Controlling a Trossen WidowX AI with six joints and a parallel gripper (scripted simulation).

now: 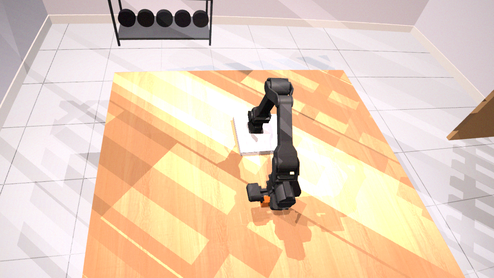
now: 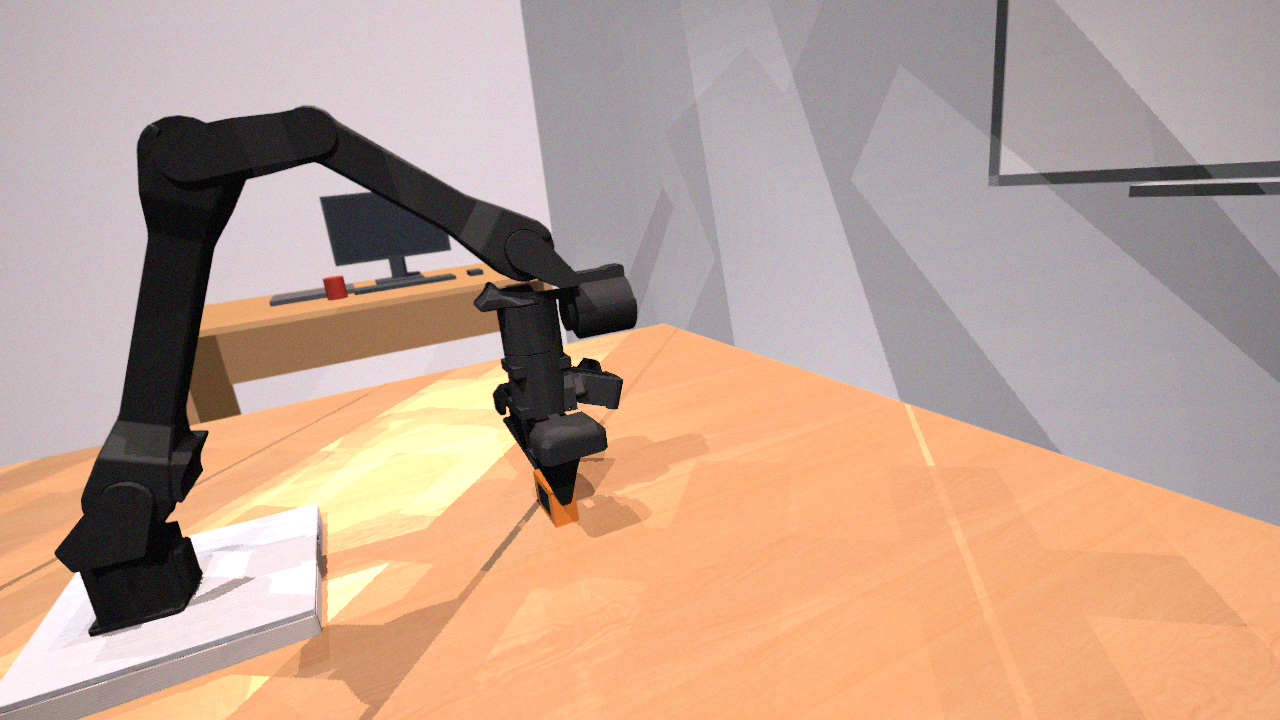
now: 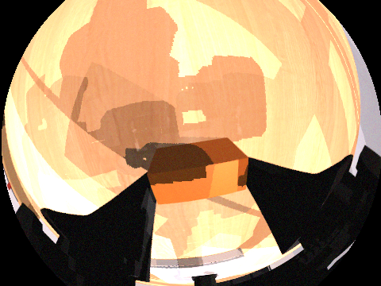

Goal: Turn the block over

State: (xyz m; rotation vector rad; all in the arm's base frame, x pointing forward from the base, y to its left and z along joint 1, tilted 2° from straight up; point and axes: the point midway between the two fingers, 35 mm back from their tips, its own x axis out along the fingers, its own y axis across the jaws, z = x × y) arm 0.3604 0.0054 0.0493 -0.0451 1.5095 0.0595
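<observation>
A small orange block (image 1: pixel 265 199) (image 2: pixel 562 509) (image 3: pixel 198 175) sits on the wooden table (image 1: pixel 172 207) (image 2: pixel 805 555) near the front middle. One side face of it is dark, seen in the exterior view. My gripper (image 1: pixel 273 204) (image 2: pixel 556 488) (image 3: pixel 197 170) points straight down and is shut on the block, one black finger on each side of it. In the wrist view the block fills the gap between the two fingers. The block's underside is hidden.
The arm's base stands on a white plate (image 1: pixel 253 146) (image 2: pixel 259 582) behind the block. A rack with black discs (image 1: pixel 162 19) stands on the floor at the back. A desk with a monitor (image 2: pixel 384 232) stands beyond the table.
</observation>
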